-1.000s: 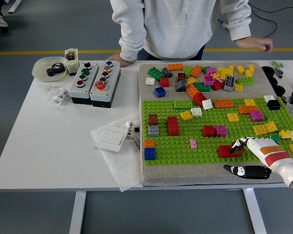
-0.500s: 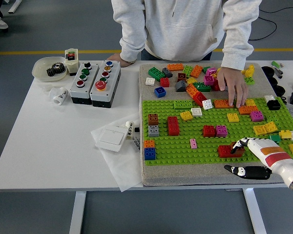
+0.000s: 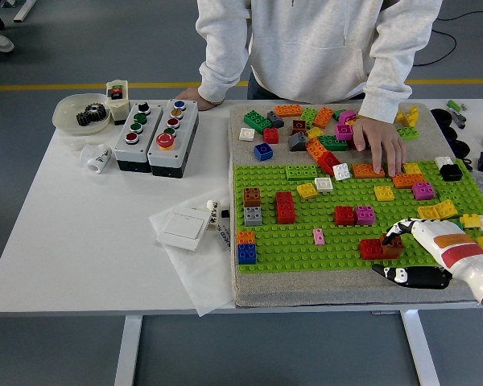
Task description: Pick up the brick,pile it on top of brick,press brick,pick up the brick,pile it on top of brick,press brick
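The white tabletop (image 3: 72,233) carries a grey mat (image 3: 243,296) on its right half. Left of the mat stand two grey push-button boxes (image 3: 156,135); further left, a bowl of gears (image 3: 81,113). Just beside the mat's left edge, a white switch (image 3: 183,229) lies on a paper sheet (image 3: 201,281).

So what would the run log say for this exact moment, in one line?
right hand: fingers resting on brown brick | baseplate: green | person's hand: on orange brick | left arm: out of view
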Motion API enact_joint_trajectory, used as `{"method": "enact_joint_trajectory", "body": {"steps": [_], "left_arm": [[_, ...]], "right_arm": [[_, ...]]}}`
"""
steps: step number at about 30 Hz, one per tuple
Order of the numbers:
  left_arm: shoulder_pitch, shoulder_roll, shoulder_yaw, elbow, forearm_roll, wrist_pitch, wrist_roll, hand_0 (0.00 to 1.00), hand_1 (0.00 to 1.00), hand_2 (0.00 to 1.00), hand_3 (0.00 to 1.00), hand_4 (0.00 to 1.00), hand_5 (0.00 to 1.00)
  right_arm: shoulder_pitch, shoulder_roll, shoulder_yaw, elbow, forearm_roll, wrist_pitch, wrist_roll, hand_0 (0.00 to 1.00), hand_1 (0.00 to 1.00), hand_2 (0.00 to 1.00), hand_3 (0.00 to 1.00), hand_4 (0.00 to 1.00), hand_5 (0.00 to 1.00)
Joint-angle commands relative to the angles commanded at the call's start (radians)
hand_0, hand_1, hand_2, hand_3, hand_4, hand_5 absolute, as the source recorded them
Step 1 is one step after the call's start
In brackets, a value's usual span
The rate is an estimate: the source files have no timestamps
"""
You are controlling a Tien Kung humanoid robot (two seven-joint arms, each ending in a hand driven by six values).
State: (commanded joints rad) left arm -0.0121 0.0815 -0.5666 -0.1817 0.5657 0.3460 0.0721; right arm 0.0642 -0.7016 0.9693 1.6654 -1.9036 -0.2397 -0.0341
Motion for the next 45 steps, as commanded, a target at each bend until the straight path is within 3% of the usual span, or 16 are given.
{"method": "enact_joint_trajectory", "body": {"steps": [7,13,17,18,19,23,25,28,32,38,45], "left_arm": [[-0.001,0.001,0.005,0.0,-0.009,0.002,-0.003,0.733,0.744,0.791,0.637,0.699,0.616],[-0.002,-0.002,0.007,0.0,-0.015,0.003,-0.002,0.732,0.744,0.791,0.637,0.698,0.615],[-0.002,-0.003,0.01,-0.002,-0.019,0.004,0.001,0.732,0.744,0.791,0.637,0.698,0.615],[-0.002,-0.003,0.012,-0.002,-0.021,0.005,0.002,0.733,0.744,0.791,0.636,0.697,0.614],[-0.002,-0.003,0.012,-0.002,-0.021,0.005,0.002,0.733,0.744,0.791,0.636,0.697,0.614],[-0.002,-0.003,0.013,-0.003,-0.019,0.006,0.004,0.733,0.744,0.791,0.636,0.697,0.614],[-0.002,-0.004,0.012,-0.004,-0.017,0.006,0.006,0.733,0.744,0.791,0.635,0.697,0.614],[-0.003,-0.004,0.012,-0.005,-0.014,0.006,0.009,0.733,0.744,0.791,0.635,0.697,0.614],[-0.004,-0.004,0.011,-0.006,-0.012,0.007,0.011,0.732,0.744,0.79,0.634,0.696,0.614],[-0.003,-0.003,0.009,-0.007,-0.007,0.007,0.013,0.733,0.743,0.79,0.635,0.696,0.613],[0.0,-0.003,-0.001,-0.008,0.006,0.006,0.017,0.733,0.744,0.79,0.634,0.697,0.616]], "right_arm": [[0.0,0.0,0.03,0.019,-0.01,-0.005,-0.002,0.678,0.661,0.706,0.558,0.874,0.585],[0.068,0.002,0.02,-0.02,-0.019,-0.014,-0.025,0.68,0.668,0.712,0.579,0.887,0.55],[0.155,0.018,-0.03,-0.078,-0.04,-0.014,-0.056,0.68,0.668,0.712,0.579,0.887,0.55],[0.188,0.033,-0.055,-0.108,-0.042,-0.025,-0.061,0.708,0.687,0.735,0.657,0.937,0.459],[0.212,0.037,-0.068,-0.126,-0.042,-0.028,-0.062,0.708,0.687,0.735,0.657,0.937,0.459],[0.321,0.102,-0.109,-0.239,-0.042,-0.06,-0.085,0.708,0.687,0.735,0.657,0.937,0.459],[0.359,0.124,-0.125,-0.284,-0.04,-0.061,-0.084,0.662,0.664,0.719,0.638,0.927,0.408],[0.432,0.156,-0.176,-0.361,-0.051,-0.039,-0.074,0.662,0.664,0.719,0.638,0.927,0.408],[0.502,0.158,-0.263,-0.401,-0.048,0.006,-0.068,0.655,0.657,0.712,0.627,0.918,0.379],[0.55,0.14,-0.367,-0.387,-0.06,0.063,-0.071,0.657,0.652,0.705,0.623,0.922,0.37],[0.589,0.151,-0.429,-0.38,-0.068,0.071,-0.084,0.661,0.645,0.701,0.621,0.926,0.363]]}}
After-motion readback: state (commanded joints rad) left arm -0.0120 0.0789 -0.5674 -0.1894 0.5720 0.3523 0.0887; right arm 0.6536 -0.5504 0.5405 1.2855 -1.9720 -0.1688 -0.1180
